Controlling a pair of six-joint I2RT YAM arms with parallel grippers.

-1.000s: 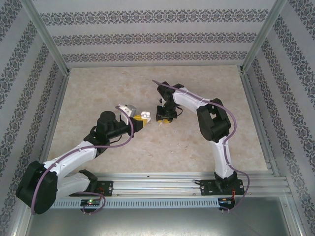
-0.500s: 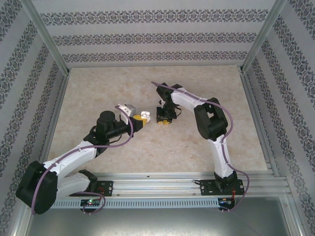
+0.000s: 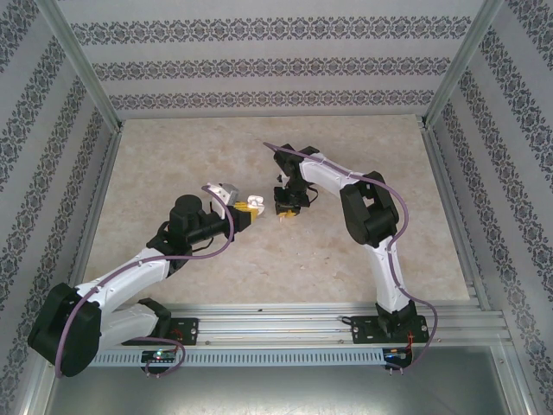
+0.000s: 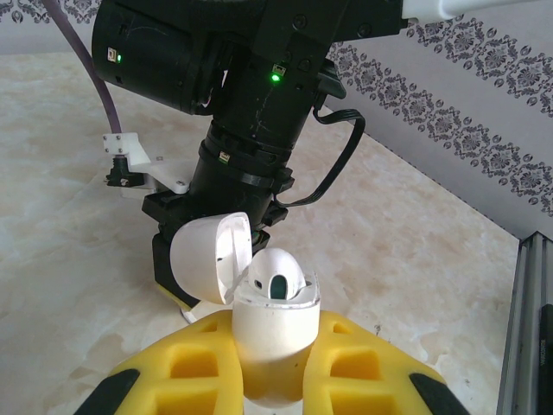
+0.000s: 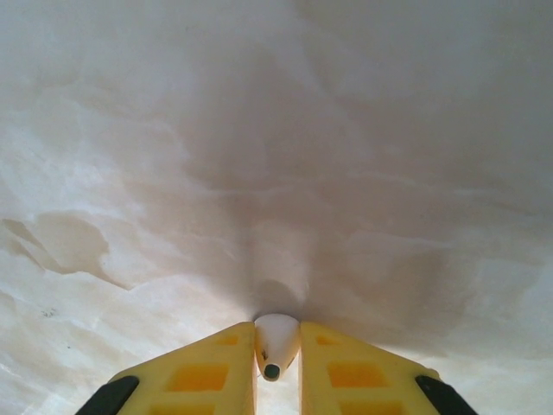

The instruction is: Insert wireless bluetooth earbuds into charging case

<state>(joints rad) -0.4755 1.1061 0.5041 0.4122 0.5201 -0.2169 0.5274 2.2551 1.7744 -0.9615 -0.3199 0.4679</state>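
My left gripper [image 4: 276,350] is shut on the white charging case [image 4: 272,320] and holds it upright above the table. The case's lid [image 4: 206,268] hangs open to the left, and one white earbud [image 4: 278,275] sits in a slot with its rounded top showing. From above, the left gripper [image 3: 251,206] is at mid-table, with the right gripper [image 3: 285,210] just to its right, pointing down. In the right wrist view the right gripper [image 5: 278,330] is shut on a second white earbud [image 5: 276,347], pinched between the yellow fingertips just above the marble surface.
The right arm's black wrist [image 4: 251,112] looms close behind the open case. Beige marble tabletop [image 3: 346,251] spreads around both grippers. Patterned walls and metal posts [image 3: 82,69] enclose the table, and a rail [image 3: 285,322] runs along the near edge.
The right gripper's fingers have closed in on the white earbud, and the right arm has shifted slightly left. The left gripper and the case have stayed still.
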